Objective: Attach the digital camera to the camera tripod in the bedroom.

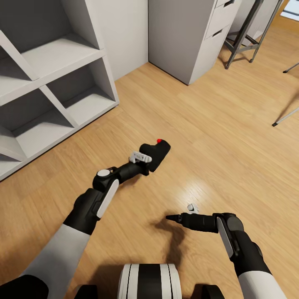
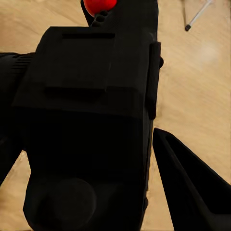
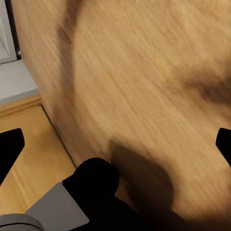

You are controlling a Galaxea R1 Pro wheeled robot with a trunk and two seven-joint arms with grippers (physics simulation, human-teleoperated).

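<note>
The digital camera [image 1: 156, 153], black and boxy with a small red button on top, hangs just above the wood floor, and my left gripper [image 1: 146, 159] is shut on it. Seen close in the left wrist view, the camera [image 2: 86, 110] sits between the dark fingers [image 2: 192, 187]. My right gripper [image 1: 171, 217] hovers low over the floor nearer to me, open and holding nothing; in the right wrist view its gripper [image 3: 115, 144] has its tips far apart. Two silver legs of the camera tripod [image 1: 286, 116] reach in at the far right, and one tripod leg [image 2: 197, 14] shows past the camera.
A white open shelving unit [image 1: 54, 91] stands at the left. A grey drawer cabinet [image 1: 195, 37] is ahead, with a dark metal frame [image 1: 245, 33] beside it. Bare light wood floor [image 1: 216, 137] lies between me and the tripod legs.
</note>
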